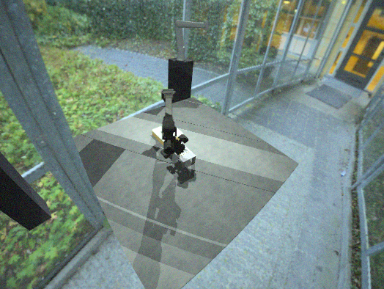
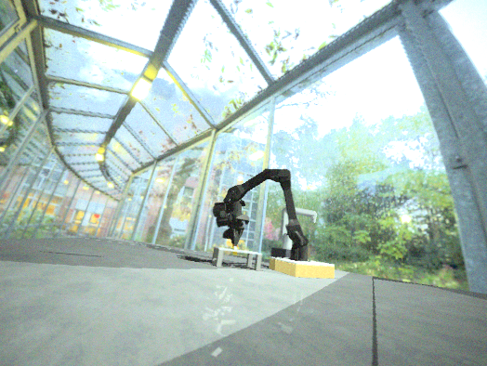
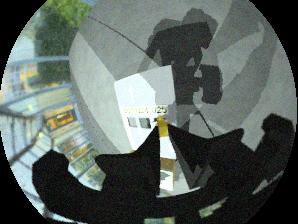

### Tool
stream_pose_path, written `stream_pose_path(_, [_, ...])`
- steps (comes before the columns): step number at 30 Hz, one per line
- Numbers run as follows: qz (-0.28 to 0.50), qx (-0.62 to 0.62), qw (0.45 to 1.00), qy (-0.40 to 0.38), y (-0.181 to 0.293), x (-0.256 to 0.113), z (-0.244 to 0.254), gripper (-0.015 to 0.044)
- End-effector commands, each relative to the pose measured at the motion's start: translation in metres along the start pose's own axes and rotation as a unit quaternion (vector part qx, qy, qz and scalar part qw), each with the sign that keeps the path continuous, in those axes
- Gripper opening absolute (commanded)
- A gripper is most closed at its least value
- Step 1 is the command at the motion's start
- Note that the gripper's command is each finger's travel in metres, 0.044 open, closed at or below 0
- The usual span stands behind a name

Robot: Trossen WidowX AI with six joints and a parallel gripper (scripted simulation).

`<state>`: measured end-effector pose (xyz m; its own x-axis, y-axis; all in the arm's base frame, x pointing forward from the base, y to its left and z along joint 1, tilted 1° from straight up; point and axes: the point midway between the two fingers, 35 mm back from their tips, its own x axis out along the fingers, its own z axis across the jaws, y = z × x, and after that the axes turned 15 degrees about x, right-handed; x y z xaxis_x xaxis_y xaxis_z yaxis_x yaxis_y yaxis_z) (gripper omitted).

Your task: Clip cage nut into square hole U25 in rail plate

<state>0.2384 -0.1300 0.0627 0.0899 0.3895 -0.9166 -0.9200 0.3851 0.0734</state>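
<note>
Nut (image 2: 235, 252) (image 3: 163, 126) is picked up already, pinched in the nearly closed pincer (image 2: 235, 244) (image 3: 162, 127), just right of centre in the wrist view, right by the U25 label on the plate (image 2: 225, 250) (image 3: 145, 90) (image 1: 187, 155). Can't tell if the wings are through the hole. Left to do, I reckon: seat it, let go, back off.

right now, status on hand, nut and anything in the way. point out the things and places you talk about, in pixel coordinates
hand (image 1: 179, 150) (image 2: 235, 244) (image 3: 162, 127) shut on yellow cage nut (image 2: 235, 253) (image 3: 163, 128), at u25 end of rail plate (image 1: 188, 155) (image 2: 243, 252) (image 3: 145, 90); seating unclear, fingers hide the hole; no obstruction seen
</note>
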Motion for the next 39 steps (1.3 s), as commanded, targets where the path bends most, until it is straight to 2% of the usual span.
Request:
stream_pose_path(1, [0.004,-0.001,1.0,-0.005,0.0001,0.0013,-0.0002,0.0034])
stream_pose_path(39, [0.007,-0.001,1.0,-0.015,-0.0007,0.0012,-0.0033,0.0034])
